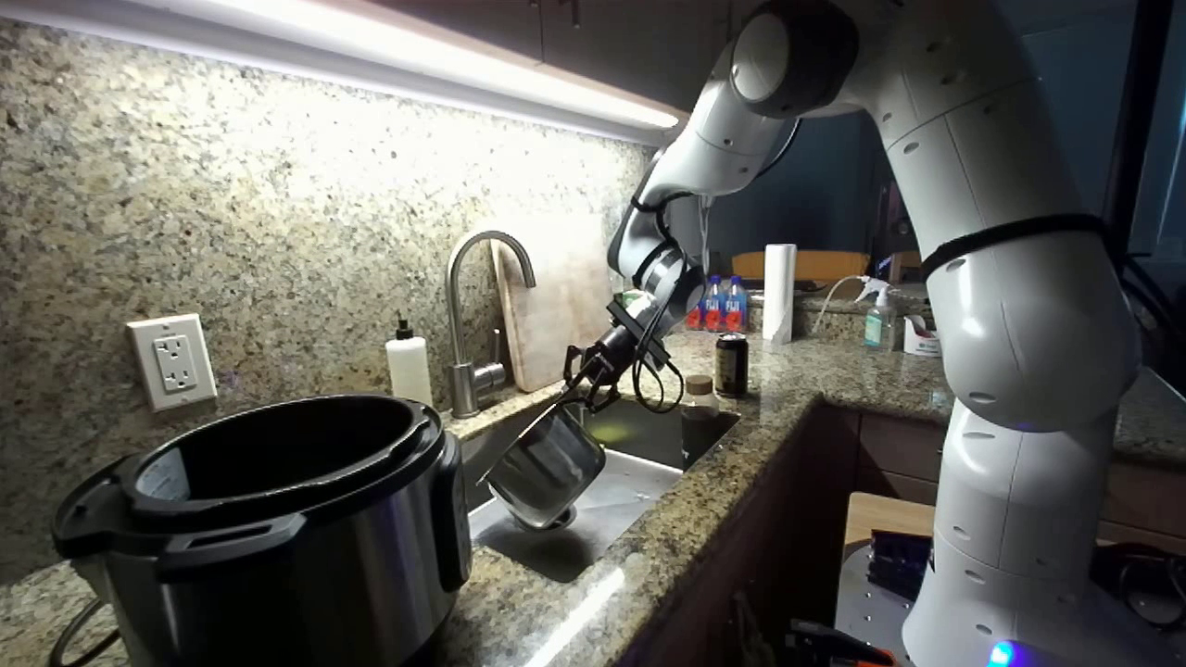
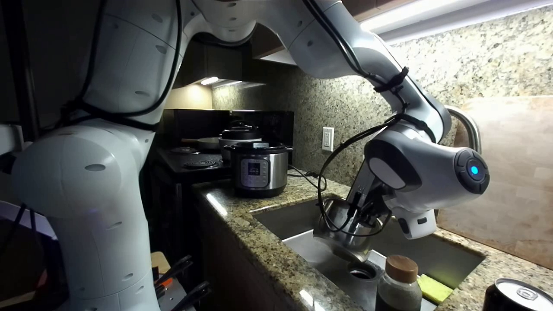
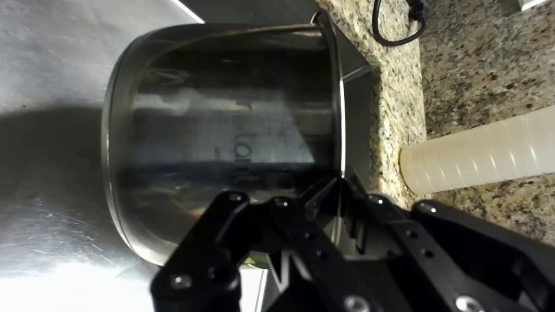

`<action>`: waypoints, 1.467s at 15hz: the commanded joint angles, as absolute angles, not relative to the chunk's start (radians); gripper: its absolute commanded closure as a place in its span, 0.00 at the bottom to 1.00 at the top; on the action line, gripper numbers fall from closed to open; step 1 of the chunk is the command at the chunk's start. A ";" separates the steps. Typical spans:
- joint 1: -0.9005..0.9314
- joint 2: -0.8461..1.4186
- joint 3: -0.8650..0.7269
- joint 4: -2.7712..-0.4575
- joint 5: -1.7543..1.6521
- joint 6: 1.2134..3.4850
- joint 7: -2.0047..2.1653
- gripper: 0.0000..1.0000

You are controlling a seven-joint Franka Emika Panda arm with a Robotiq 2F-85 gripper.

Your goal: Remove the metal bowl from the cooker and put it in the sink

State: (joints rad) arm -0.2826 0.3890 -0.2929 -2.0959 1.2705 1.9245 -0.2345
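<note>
The shiny metal bowl (image 1: 548, 463) hangs tilted within the sink (image 1: 649, 472), and it also shows in an exterior view (image 2: 341, 242) and in the wrist view (image 3: 217, 130). My gripper (image 1: 570, 398) is shut on the bowl's rim; in the wrist view the fingertips (image 3: 341, 180) pinch the rim from both sides. I cannot tell whether the bowl's base touches the sink floor. The black cooker (image 1: 371, 565) stands open on the counter beside the sink, and it also shows in an exterior view (image 2: 259, 172). The gripper's fingers are partly hidden by cables in that view.
The gooseneck faucet (image 1: 459, 315) and a white soap bottle (image 1: 408, 366) stand behind the sink. A cutting board (image 1: 556, 296) leans on the wall. A wooden-lidded jar (image 2: 399, 276), a black can (image 2: 518, 296) and a yellow-green sponge (image 2: 434, 288) are at the sink's far end.
</note>
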 commanded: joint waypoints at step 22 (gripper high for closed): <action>-0.316 0.390 -0.280 -2.065 1.281 1.908 -0.242 0.00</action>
State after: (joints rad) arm -0.2970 0.4163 -0.2909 -2.0506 1.2713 1.9230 -0.2345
